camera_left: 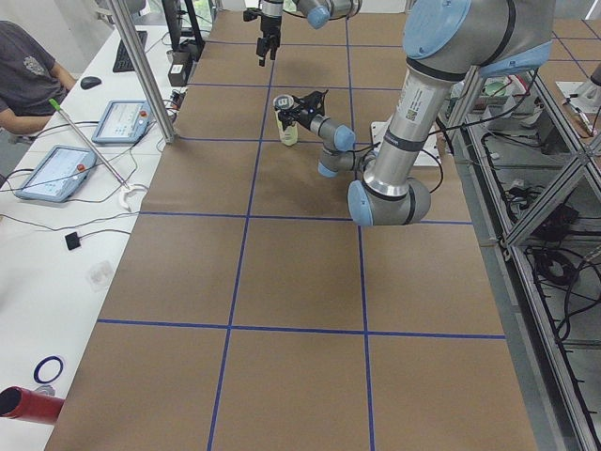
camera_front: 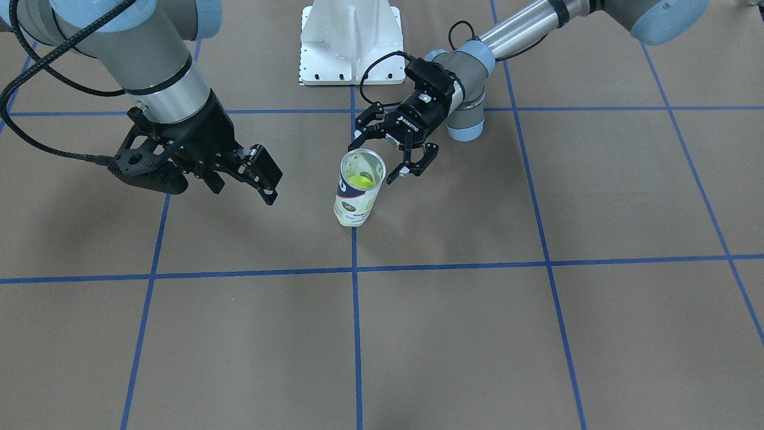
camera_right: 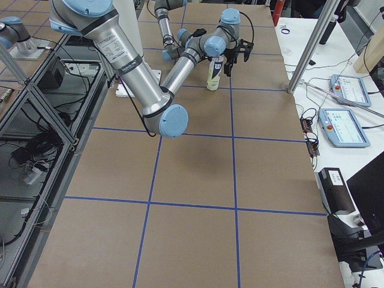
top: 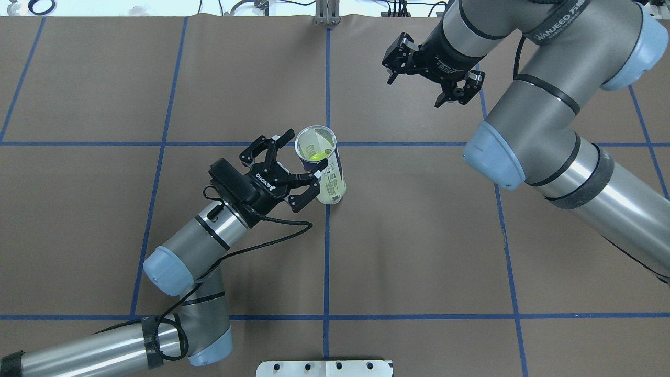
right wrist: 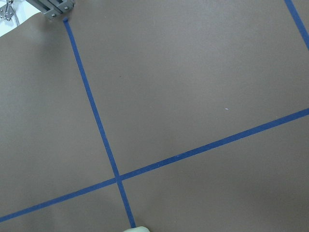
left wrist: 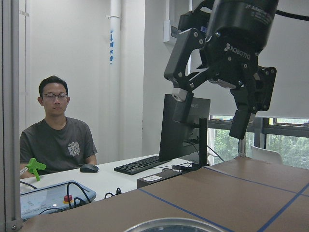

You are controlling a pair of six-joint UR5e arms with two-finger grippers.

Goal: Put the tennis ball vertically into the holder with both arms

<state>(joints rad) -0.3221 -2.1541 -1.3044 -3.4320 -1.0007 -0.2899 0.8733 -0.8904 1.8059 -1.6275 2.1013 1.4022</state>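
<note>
**The ball is in the holder, so it is time to back away**

From the front, the holder (camera_front: 357,200) stands tilted on the brown counter (camera_front: 537,334), right on a blue tape line (camera_front: 356,310). The tennis ball (camera_front: 361,179) sits down inside it and shows yellow-green through the clear wall. The left gripper (camera_front: 376,161) is by the top of the holder with its jaws wide apart, one on each side of the rim. I cannot tell if a finger touches the rim. The right gripper (camera_front: 245,182) hangs off to the side, well apart from the holder.

From above, the right gripper's jaws are apart too, with nothing between them. One finger of the left gripper is just beside the holder's rim.

In both side views the holder looks small and far away, and it is tilted.

The left wrist camera looks up at the right gripper, which is open and empty. The holder's shiny rim peeks in at the bottom edge. A man (left wrist: 58,135) sits at a desk behind.

The right wrist camera shows mostly bare counter and tape lines.

I think the putting-in part is done, and the step now is moving away. The left gripper should pull back slowly with its jaws wide, because a bump could tip the tall holder over
</note>
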